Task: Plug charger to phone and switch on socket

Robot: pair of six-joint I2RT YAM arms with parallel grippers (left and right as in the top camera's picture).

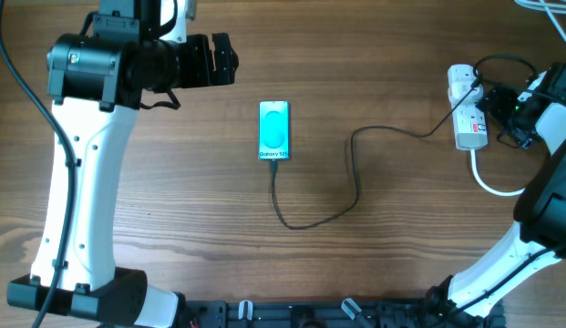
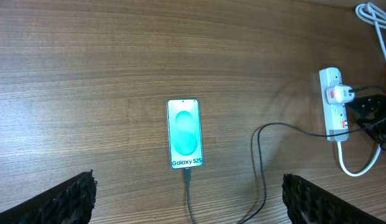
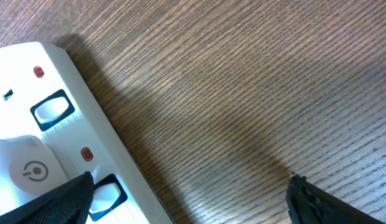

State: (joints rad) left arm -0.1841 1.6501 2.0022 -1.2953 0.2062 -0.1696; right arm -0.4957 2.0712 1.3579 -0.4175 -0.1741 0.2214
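A robotics lab bench, prob. a test rig, not a home. Bare wood-grain table (image 1: pixel 191 228) w/ two white-and-black robot arms: left arm (image 1: pixel 82 182) well left of the phone (image 1: pixel 274 130), right arm (image 1: pixel 529 237) far right of it. A black mounting rail (image 1: pixel 292 314) runs along the table edge below the phone. The socket (image 1: pixel 467 114) lies loose on the table, far right of the phone.

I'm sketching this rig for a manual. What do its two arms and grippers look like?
The left arm and right arm are white links with bulky black joints; a black cable runs along the left one. The left gripper and right gripper are black, fingers rough-textured.
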